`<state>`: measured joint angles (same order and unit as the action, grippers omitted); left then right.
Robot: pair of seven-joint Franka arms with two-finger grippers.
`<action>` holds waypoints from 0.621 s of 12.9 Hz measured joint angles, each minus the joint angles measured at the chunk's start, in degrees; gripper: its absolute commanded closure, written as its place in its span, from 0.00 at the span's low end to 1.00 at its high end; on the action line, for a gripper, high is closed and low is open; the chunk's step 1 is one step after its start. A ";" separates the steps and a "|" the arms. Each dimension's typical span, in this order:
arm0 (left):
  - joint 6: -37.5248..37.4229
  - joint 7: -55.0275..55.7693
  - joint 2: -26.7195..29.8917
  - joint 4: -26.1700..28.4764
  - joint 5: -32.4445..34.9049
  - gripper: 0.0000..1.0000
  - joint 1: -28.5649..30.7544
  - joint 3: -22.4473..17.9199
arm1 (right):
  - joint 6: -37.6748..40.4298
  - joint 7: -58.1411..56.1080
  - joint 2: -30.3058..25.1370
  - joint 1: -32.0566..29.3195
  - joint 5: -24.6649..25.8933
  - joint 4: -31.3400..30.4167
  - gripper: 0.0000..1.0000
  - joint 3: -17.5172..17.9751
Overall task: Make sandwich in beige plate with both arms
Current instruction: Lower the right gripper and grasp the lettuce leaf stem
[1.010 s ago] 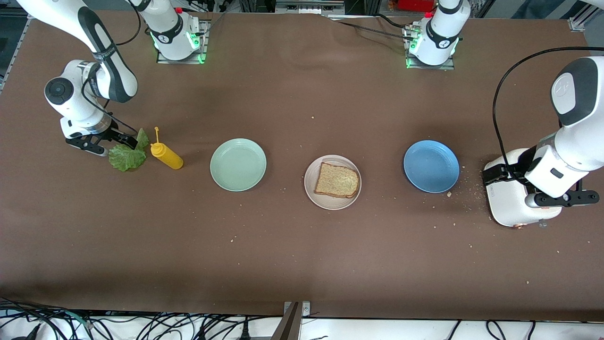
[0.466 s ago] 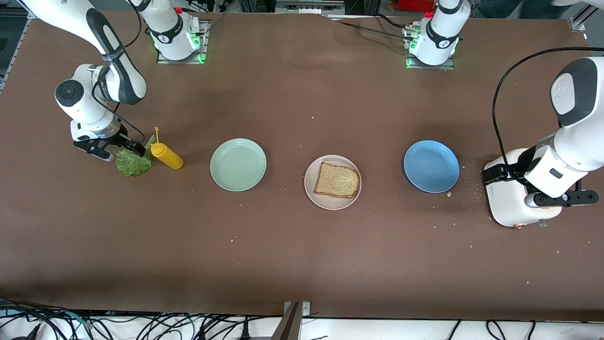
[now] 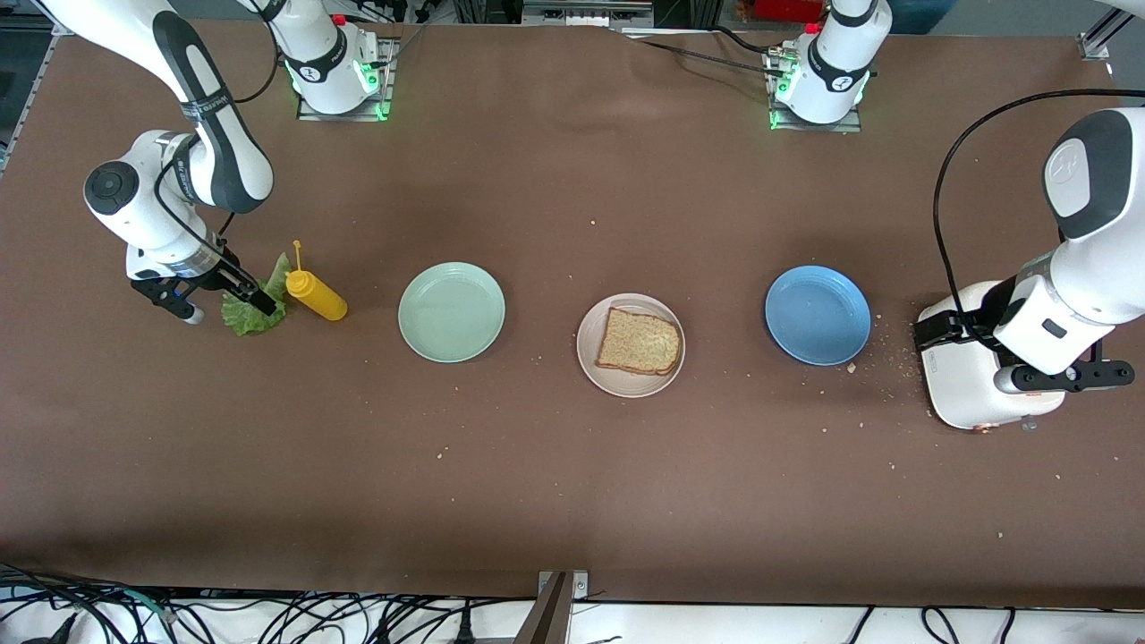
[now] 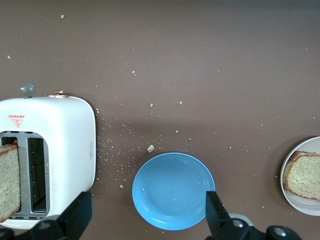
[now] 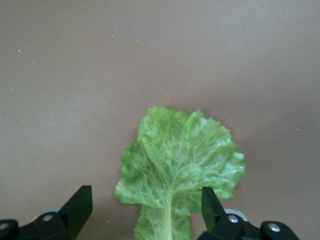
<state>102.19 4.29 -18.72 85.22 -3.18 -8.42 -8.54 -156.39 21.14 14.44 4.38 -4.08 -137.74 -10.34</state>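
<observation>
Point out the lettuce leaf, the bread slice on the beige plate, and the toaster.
lettuce leaf [image 5: 180, 165]: right wrist view, middle of the leaf blade, beside the central rib.
bread slice [image 3: 638, 341]: front view, centre of the crumb face.
toaster [image 4: 60, 135]: left wrist view, white top beside the slots.

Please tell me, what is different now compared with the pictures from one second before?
The right claw shifted over the lettuce leaf toward the yellow bottle, jaws open, gripping nothing. The left claw stays open above the toaster. The beige plate with its bread slice is unchanged.
</observation>
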 measured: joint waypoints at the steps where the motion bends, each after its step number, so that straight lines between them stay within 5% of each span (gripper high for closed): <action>1: 0.00 0.00 0.00 0.00 0.00 0.00 0.00 0.00 | 0.01 -0.07 0.50 0.00 -0.08 -0.07 0.03 0.00; 4: 0.00 0.00 0.00 0.00 0.00 0.00 0.00 0.00 | 0.02 -0.15 2.68 0.00 -0.10 -0.18 0.07 0.02; 5: 0.00 0.14 0.00 0.00 0.00 0.00 0.00 0.00 | 0.02 -0.16 3.31 0.00 -0.11 -0.20 0.29 0.03; 7: 0.00 0.65 0.00 0.00 0.00 0.00 0.00 0.00 | 0.03 -0.28 4.23 0.00 -0.12 -0.21 0.97 0.03; 8: 0.00 0.81 0.00 0.00 0.00 0.00 0.00 0.00 | 0.06 -0.47 4.45 0.00 -0.13 -0.20 1.00 0.06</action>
<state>102.19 5.10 -18.72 85.22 -3.18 -8.42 -8.54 -156.33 20.68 18.90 4.38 -4.21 -137.95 -10.28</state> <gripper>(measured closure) 0.000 0.163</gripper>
